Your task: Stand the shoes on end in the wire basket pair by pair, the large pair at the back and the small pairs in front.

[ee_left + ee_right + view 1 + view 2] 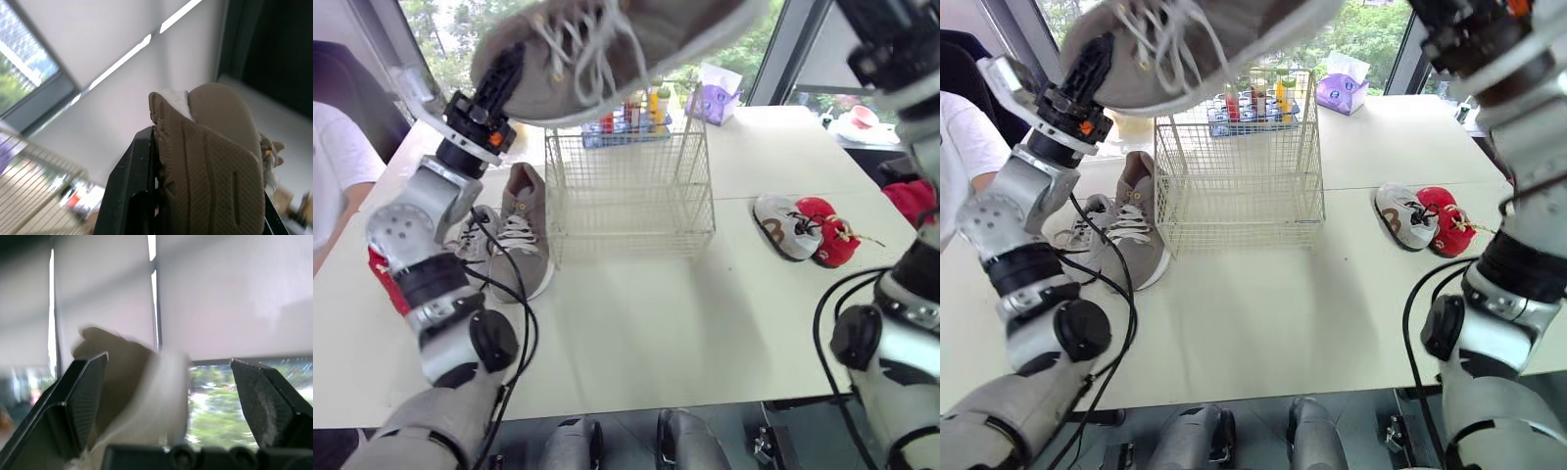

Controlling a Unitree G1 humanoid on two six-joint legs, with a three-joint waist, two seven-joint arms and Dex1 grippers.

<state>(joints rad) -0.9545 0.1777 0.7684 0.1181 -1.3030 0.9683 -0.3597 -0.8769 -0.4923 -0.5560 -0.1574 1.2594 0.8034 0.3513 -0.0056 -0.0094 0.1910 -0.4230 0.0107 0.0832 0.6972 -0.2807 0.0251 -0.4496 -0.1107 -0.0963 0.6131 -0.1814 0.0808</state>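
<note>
Left eye view: the big shoe (543,93) hangs high over the basket (628,196), its heel end cut off by the top edge, and the left gripper (506,67) is clamped on its toe. The right arm (901,49) is cut off at the top corner. The second big shoe (524,235) lies on the white counter (685,323) just left of the basket. The left arm hides much of a small shoe (468,240) and a red thing (380,274) beside it. Right of the basket and well apart from it, a grey-white shoe (783,225) touches a red shoe (827,233). Behind the basket are a bottle tray (626,122) and a tissue box (715,98). A person's sleeve (337,166) shows at the left, with trees beyond the window (445,29). Left wrist view: a black finger (129,196) presses the shoe's ribbed sole under a pale ceiling. Right wrist view: the right gripper (168,360) stands wide apart, with the shoe's blurred end by one finger; whether they touch I cannot tell
</note>
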